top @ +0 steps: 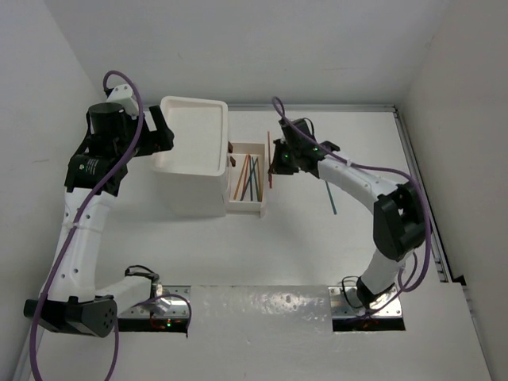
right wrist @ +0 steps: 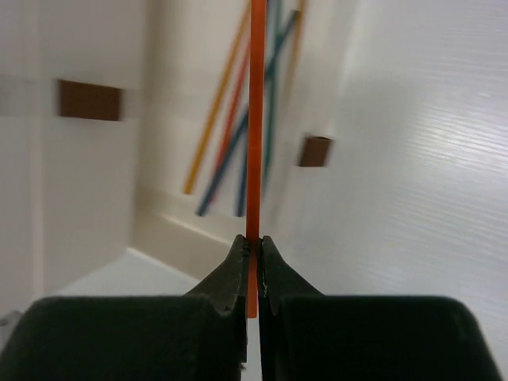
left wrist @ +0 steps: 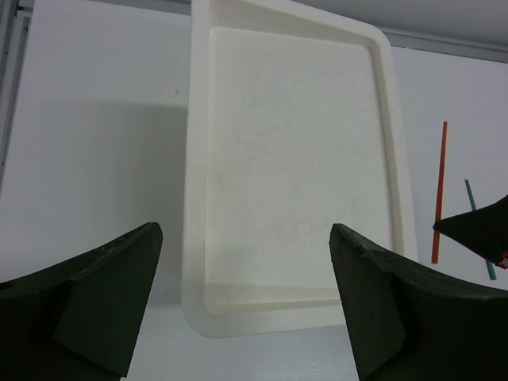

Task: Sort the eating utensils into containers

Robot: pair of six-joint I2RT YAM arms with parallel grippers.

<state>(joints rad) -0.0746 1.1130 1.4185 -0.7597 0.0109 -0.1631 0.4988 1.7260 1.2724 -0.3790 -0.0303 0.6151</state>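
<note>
Clamps the right gripper [right wrist: 252, 242] tight on one orange stick [right wrist: 255, 119], pinching it near its lower end and lining it up lengthwise with the open drawer [top: 244, 209], presumably to lay it flat among the sticks [top: 248, 176] inside rather than across the rim. Hangs it right at the drawer's right-hand wall, beside the white unit [top: 190, 194], not yet over the middle of the compartment. Spreads the left gripper [left wrist: 246, 232] wide and empty, held up beside the left edge of the unit's tray top [left wrist: 294, 159]. Cannot tell from either view about actual contact there. Looks placed to steady the light plastic box against a nudge from the other arm, or simply to stay clear of the drawer. Shows one teal stick [top: 329, 197] lying apart on the table [top: 317, 254] beneath the right forearm, not yet sorted and likely next in line.
</note>
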